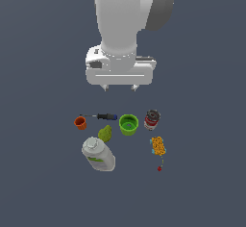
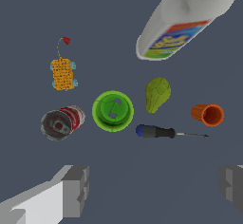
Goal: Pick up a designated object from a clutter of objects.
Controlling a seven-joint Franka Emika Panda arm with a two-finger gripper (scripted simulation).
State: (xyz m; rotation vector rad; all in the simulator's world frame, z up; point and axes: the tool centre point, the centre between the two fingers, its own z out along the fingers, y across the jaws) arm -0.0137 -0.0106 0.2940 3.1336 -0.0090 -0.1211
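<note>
The small orange-red cup (image 1: 80,122) stands at the exterior view's left end of the clutter; in the wrist view the cup (image 2: 208,114) lies past the screwdriver's tip. Beside it are the blue-handled screwdriver (image 1: 103,116), the green pear (image 1: 105,133), the green cup (image 1: 129,124), the red-labelled can (image 1: 152,119), the big white bottle (image 1: 98,154) and the orange patterned item (image 1: 159,146). My gripper (image 1: 120,88) hangs open and empty well above the clutter, over the screwdriver and green cup. Its fingers (image 2: 76,190) stand wide apart in the wrist view.
Everything rests on a flat dark grey floor (image 1: 43,182). The screwdriver (image 2: 163,132) and pear (image 2: 157,94) lie close to the orange-red cup. The white bottle (image 2: 182,26) stands upright beyond the pear.
</note>
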